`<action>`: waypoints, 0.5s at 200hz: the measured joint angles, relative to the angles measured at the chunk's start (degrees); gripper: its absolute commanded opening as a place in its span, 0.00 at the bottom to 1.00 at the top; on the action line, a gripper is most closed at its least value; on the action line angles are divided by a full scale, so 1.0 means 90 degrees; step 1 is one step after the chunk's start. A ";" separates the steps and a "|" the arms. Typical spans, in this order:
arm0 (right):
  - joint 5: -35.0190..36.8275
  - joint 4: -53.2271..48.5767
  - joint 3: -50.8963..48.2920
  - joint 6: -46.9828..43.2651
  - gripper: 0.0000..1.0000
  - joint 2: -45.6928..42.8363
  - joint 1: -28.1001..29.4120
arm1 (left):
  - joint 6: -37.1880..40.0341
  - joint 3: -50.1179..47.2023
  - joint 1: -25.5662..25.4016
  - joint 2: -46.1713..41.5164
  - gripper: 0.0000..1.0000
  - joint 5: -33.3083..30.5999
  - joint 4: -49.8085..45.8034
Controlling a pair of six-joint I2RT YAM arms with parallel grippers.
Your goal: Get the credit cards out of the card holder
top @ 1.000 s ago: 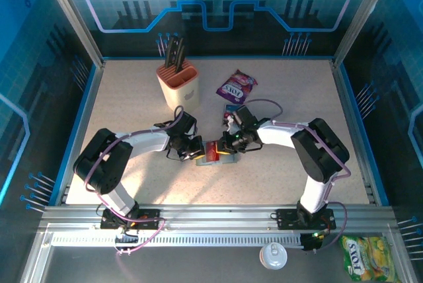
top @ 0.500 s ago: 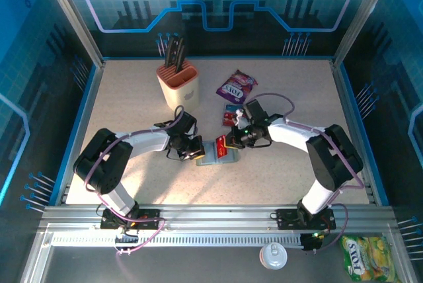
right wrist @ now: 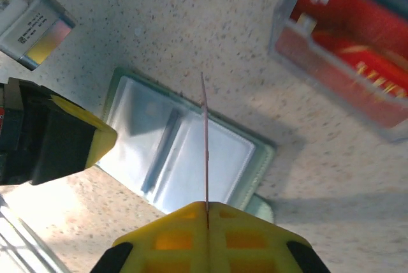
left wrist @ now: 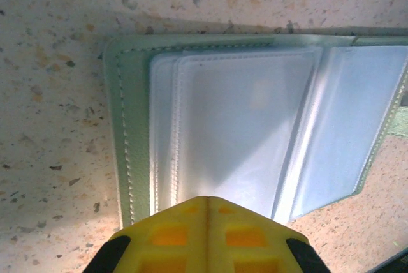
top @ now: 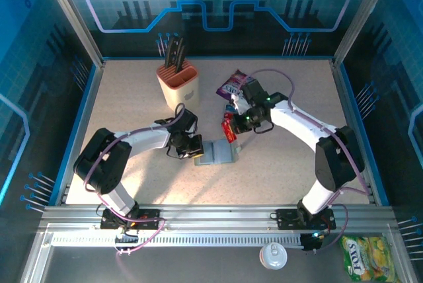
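Overhead, right tool (right wrist: 206,204) pinches card (right wrist: 206,139) — card holder (right wrist: 226,152) open.

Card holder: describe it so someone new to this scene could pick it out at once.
On the speckled table, look at the tip of the left gripper, near the middle. The card holder lies open and flat there: a grey-blue two-panel case with clear sleeves, unlike the upright knife block and purple packet farther back.

**Holder open under my left pincer**

Through the left wrist camera I saw the card holder (left wrist: 255,132) spread open on the speckled desk (left wrist: 57,94), its clear plastic sleeves facing up inside a stitched grey-green border. My left pincer (left wrist: 207,206) sat over its near edge, yellow fingertips pressed together.
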 measured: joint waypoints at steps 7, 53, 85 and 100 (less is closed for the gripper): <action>0.0160 -0.0204 0.0214 -0.0330 0.04 0.0075 0.0000 | 0.0032 0.0034 0.0000 0.0000 0.04 0.0000 -0.0002; 0.0967 -0.1328 0.1042 -0.2504 0.00 0.0624 0.0010 | 0.0134 0.0070 0.0000 -0.0005 0.05 0.0005 -0.0039; 0.1263 -0.1989 0.1685 -0.3861 0.00 0.0979 0.0019 | 0.0299 0.0155 0.0000 -0.0012 0.07 0.0024 -0.0197; 0.1358 -0.2195 0.1982 -0.4413 0.00 0.1110 0.0019 | 0.0374 0.0211 0.0000 -0.0039 0.08 0.0022 -0.0250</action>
